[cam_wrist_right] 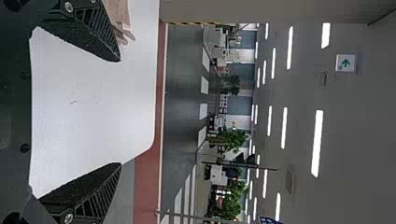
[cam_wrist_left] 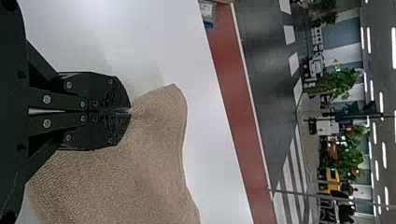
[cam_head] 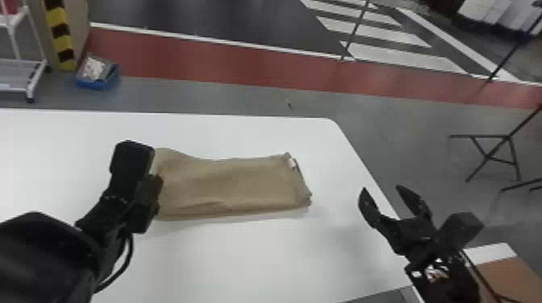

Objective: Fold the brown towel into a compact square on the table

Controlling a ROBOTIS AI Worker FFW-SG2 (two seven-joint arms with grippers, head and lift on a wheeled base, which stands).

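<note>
The brown towel [cam_head: 234, 183] lies as a long folded strip across the table, its tagged short end to the right. Over its left end is my left gripper [cam_head: 155, 181]. In the left wrist view, the left gripper [cam_wrist_left: 130, 111] is shut on an edge of the brown towel [cam_wrist_left: 140, 172], which is drawn to a pinch at the fingertips. My right gripper [cam_head: 381, 193] stands open near the table's right edge, to the right of the towel and apart from it. In the right wrist view, nothing is between the fingertips of the right gripper [cam_wrist_right: 120, 112]; a bit of the brown towel [cam_wrist_right: 122, 21] shows beyond one finger.
The white table [cam_head: 250, 258] has its far right corner beyond the towel. A brown and white object [cam_head: 508, 278] is below the right arm. On the floor are a blue bin [cam_head: 96, 80], a white rack [cam_head: 24, 76] and a dark folding stand [cam_head: 494, 157].
</note>
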